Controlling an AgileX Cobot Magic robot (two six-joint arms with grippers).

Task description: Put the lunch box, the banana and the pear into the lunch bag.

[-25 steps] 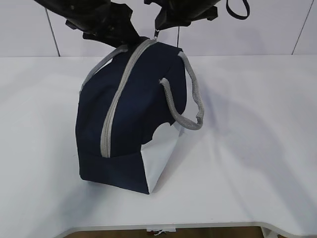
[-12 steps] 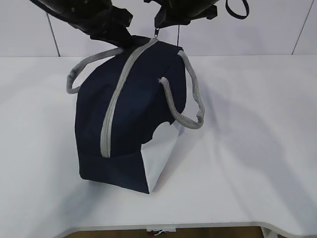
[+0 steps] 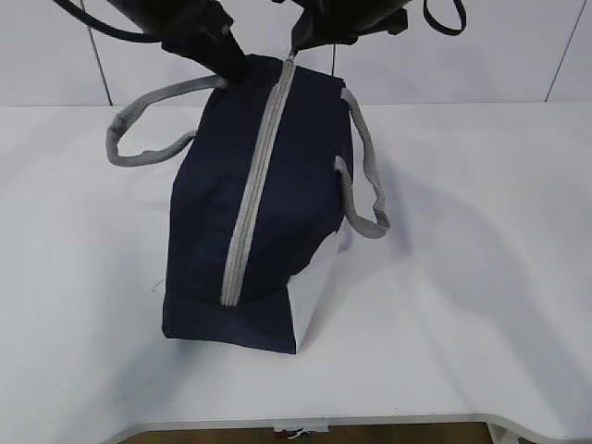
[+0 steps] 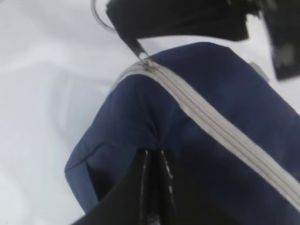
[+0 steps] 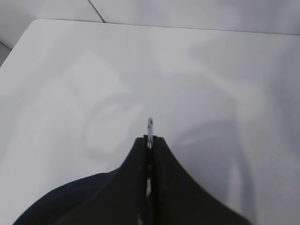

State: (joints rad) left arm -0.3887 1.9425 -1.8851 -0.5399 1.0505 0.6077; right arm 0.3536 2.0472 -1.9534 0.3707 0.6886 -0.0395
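Straightened lunch bag [image 3: 268,213]; both claws pinch its top.

Navy lunch bag [image 3: 268,203] upright on white counter [image 3: 462,305], grey zipper band [image 3: 254,185] running down facing side, closed along visible length. White lower side panel [image 3: 314,291] at right. One grey strap handle [image 3: 148,125] out to left, other [image 3: 365,171] hanging at right. Left claw [image 3: 225,63] gripping top left edge of bag; right claw [image 3: 294,42] pinching zipper pull [image 3: 290,58] at top.
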